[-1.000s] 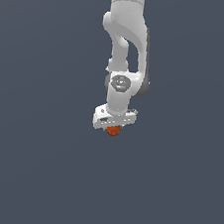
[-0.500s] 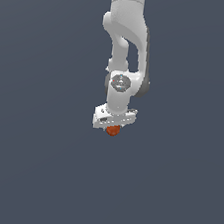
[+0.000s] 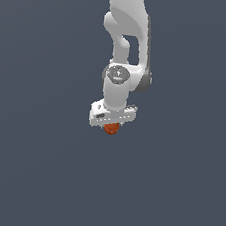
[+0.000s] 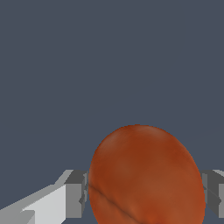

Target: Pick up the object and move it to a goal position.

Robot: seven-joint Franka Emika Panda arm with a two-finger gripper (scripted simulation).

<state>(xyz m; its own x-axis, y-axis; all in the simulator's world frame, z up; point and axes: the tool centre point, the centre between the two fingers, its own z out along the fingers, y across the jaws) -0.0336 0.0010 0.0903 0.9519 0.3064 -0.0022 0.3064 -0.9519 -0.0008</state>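
Gripping the object [image 4: 146, 177] between my two grey fingers [image 4: 76, 192], my end effector [image 3: 111, 127] is closed snugly on its sides. It is a smooth, slightly oval reddish-orange ball, matte and faintly mottled, with a darker crease low on its skin. In the exterior view it peeks out just below my white hand, near the frame's centre, against plain dark grey.
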